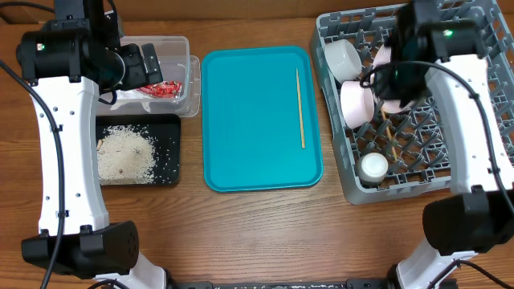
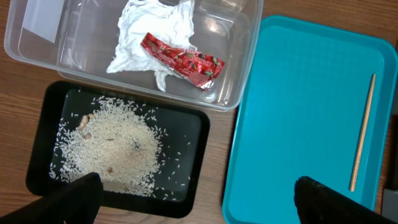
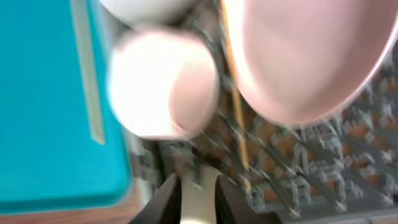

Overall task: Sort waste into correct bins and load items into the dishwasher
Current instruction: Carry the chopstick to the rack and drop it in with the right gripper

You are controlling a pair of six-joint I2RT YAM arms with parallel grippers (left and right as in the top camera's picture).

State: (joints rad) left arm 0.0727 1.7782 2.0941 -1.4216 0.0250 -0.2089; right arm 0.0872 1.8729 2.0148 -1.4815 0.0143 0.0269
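The clear tub (image 1: 173,48) (image 2: 236,56) holds the white napkin (image 2: 149,31) and the red wrapper (image 1: 161,89) (image 2: 183,59). The black tray (image 1: 165,132) (image 2: 186,124) holds rice scraps (image 1: 124,152) (image 2: 115,143). One chopstick (image 1: 299,108) (image 2: 364,130) lies on the teal tray (image 1: 249,120). The grey rack (image 1: 418,164) holds the bowl (image 1: 344,56), pink bowls (image 1: 357,100) (image 3: 311,56), the cup (image 1: 373,167) and another chopstick (image 3: 236,118). My left gripper (image 1: 136,64) (image 2: 199,199) is wide open and empty above the bins. My right gripper (image 1: 393,84) (image 3: 198,196) hangs over the rack, fingers narrowly apart and empty.
The teal tray (image 2: 298,93) (image 3: 37,93) lies between the bins and the rack. Bare wooden table runs along the front. The right wrist view is motion-blurred.
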